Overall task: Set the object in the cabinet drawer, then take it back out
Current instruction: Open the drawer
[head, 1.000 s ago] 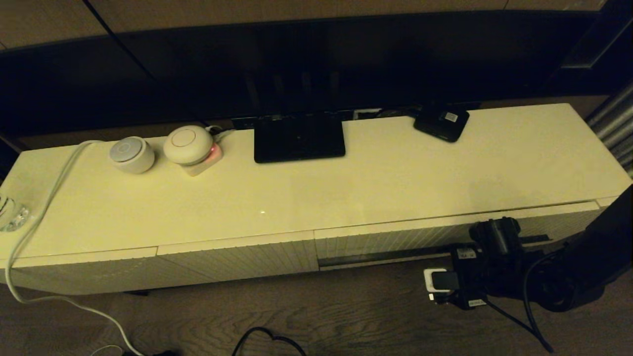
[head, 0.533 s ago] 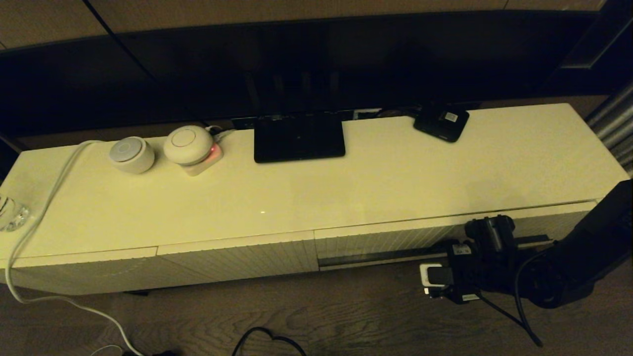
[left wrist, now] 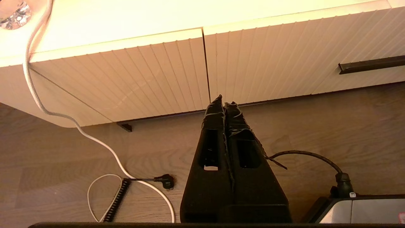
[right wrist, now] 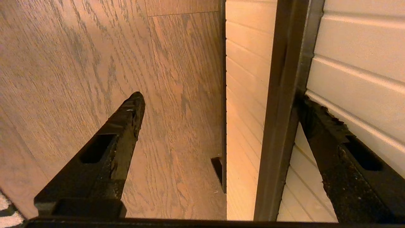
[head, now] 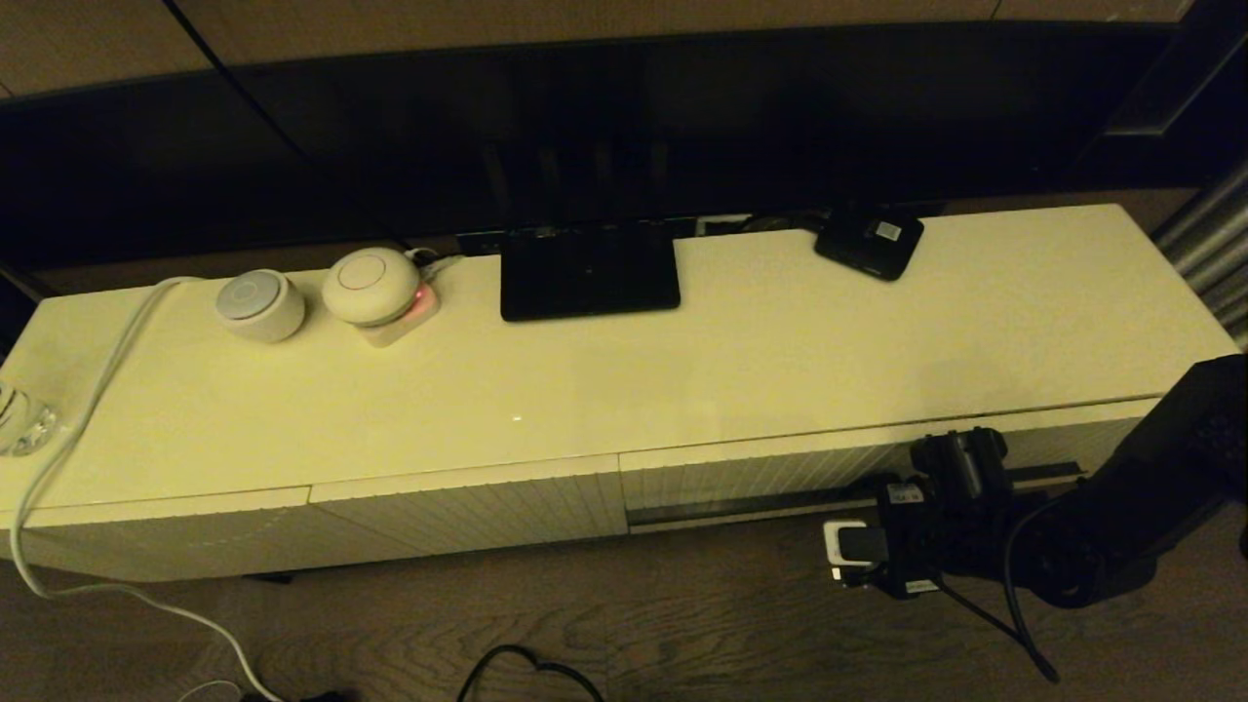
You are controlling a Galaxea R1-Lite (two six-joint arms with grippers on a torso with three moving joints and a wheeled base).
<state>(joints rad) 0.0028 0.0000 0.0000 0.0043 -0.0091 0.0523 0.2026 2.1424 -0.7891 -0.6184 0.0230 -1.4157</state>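
Well left of the cabinet drawer, the left gripper is held low over the floor, its jaws pressed together on nothing. The umbrella is found nowhere, neither on the table nor on the floor; it is perhaps inside the drawer, though this cannot be told.

Compared with a second ago, the right gripper has been moved slightly left and closer to the drawer front. Its jaws are spread wide around the dark strip, one finger on the drawer side, the other on the floor side, with nothing clamped yet. A closing grasp and a pull are judged to be next.

The floor before the drawer is bare, giving room for it to slide out; only the arm itself stands there.
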